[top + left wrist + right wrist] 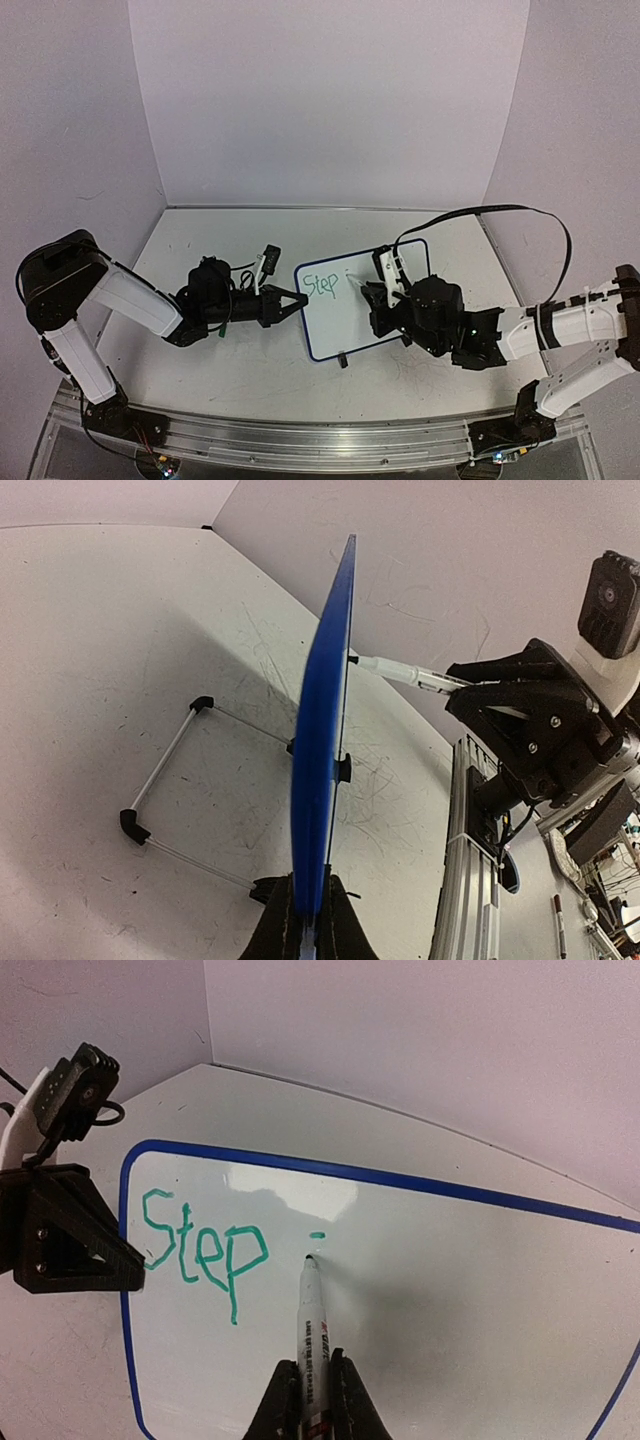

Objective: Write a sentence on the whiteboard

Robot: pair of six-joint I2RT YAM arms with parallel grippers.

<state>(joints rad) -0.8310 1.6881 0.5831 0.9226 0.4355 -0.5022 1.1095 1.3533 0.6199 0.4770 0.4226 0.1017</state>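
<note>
- Only the overhead view showed both arms meeting at the whiteboard point(335, 330). The left gripper point(298, 304) was at its left edge and the right gripper point(378, 298) was over its right half.
- Only the left wrist view caught the board edge-on. Its blue back faced a wire stand point(165, 780) whose black feet rested on the scuffed table point(90, 660).
- Only the right wrist view showed the lettering close up. The sentence point(205, 1250) read "Step" in green, with a short green dash just past the marker point(310, 1330) tip.
- The left gripper was clamped on the board's rim, one finger against each face.
- The right gripper was closed narrowly around the marker's barrel. The pen jutted forward from between the fingers, and its tip was against the white face.
- The board stood directly ahead of the right gripper. The word lay left of the pen tip, close to the left gripper's fingers.
</note>
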